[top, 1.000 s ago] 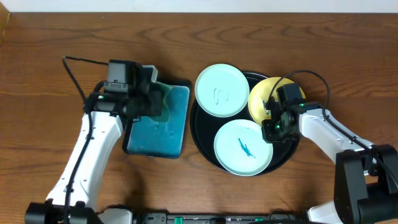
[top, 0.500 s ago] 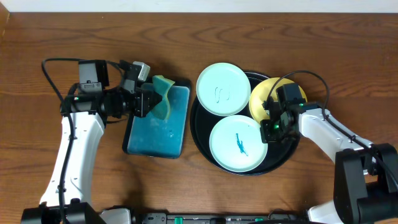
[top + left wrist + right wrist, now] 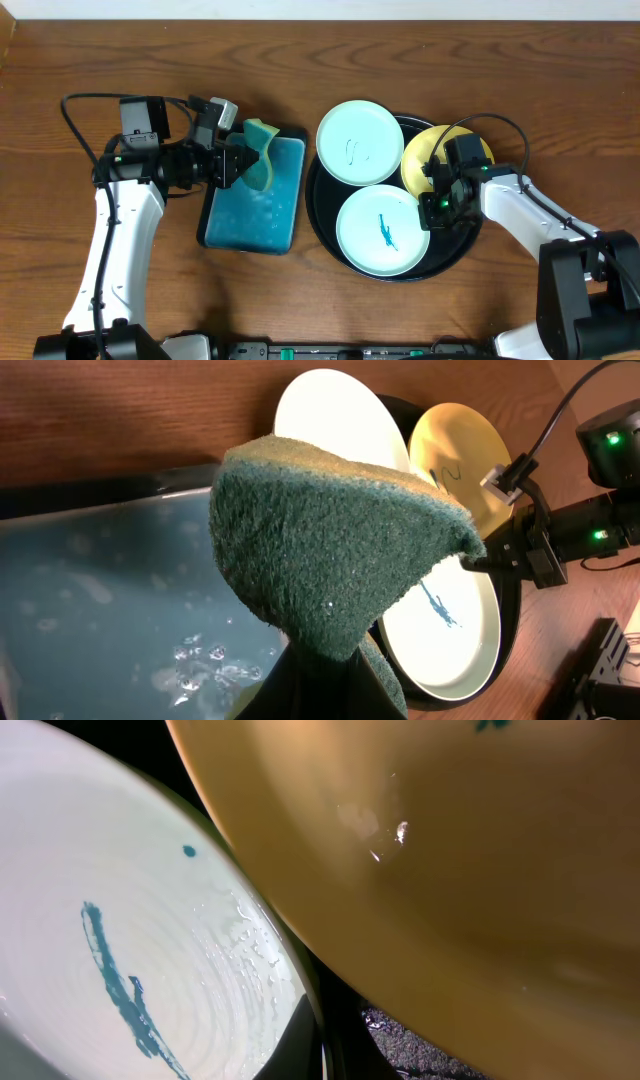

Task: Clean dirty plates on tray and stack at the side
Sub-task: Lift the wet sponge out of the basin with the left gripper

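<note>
Wooden table (image 3: 330,60): carries two trays, side by side and just apart.

Round black tray (image 3: 318,215), on my right side: holds all three plates. None is stacked at the side yet, so I judge the task to be at its start.

Rectangular teal tray (image 3: 250,215), on my left side: beaded with water in the left wrist view, so it apparently serves as the wetting station.

Plates: the rear mint plate (image 3: 358,143) overhangs the black tray's far rim. The front mint plate (image 3: 382,232) lies flat inside it. The yellow plate (image 3: 420,160) sits at the right edge and overlaps the front mint plate's rim.

Green scouring sponge (image 3: 262,160): lifted above the teal tray's far end and pointed towards the plates, ready to scrub.

My left claw (image 3: 238,163): pinching the sponge, which folds over my fingertips.

My right claw (image 3: 432,205): pressed together, low where the yellow and front mint plates meet, probably to steady a plate. Whether a rim is caught between my fingers, I cannot tell.

Marks: a bold teal scribble on the front mint plate, a faint one on the rear plate, and a dark one on the yellow plate.
</note>
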Motion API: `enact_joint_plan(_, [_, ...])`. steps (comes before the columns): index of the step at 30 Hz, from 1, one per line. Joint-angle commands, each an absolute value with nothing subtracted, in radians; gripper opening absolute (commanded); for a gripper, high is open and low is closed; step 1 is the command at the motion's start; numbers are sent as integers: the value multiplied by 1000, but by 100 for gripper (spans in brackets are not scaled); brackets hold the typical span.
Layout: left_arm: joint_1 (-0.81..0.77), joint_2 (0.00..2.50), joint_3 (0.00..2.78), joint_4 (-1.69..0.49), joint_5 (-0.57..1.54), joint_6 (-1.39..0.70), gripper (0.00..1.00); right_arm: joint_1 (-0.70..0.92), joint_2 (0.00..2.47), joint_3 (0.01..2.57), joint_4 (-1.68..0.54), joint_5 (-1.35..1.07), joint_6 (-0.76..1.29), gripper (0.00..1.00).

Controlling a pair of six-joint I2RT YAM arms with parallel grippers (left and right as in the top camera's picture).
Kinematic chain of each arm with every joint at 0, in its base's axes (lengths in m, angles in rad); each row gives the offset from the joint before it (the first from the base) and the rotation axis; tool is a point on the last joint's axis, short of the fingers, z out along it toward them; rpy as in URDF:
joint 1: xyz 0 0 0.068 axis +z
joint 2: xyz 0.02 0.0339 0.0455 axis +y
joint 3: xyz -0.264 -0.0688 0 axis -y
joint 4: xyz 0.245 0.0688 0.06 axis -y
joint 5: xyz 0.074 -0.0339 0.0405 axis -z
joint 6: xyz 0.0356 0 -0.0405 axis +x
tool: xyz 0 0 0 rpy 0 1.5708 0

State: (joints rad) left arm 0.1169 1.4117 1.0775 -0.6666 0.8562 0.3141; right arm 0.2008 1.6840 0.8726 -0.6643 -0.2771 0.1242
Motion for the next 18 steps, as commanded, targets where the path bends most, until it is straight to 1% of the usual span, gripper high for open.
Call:
enact_joint_plan(1, [123, 1407, 1095, -660, 904, 336, 7, 211, 1702, 879, -669, -244, 126, 1])
enact_joint_plan(6, [149, 1433, 1095, -648, 925, 252, 7, 211, 1702, 879, -670, -244, 127, 1])
enact_joint_plan(13, [297, 1536, 1095, -646, 1232, 226, 7, 211, 1702, 879, -674, -244, 127, 1])
enact_joint_plan(18, [323, 1583, 1095, -647, 1274, 226, 7, 211, 1702, 879, -674, -244, 127, 1])
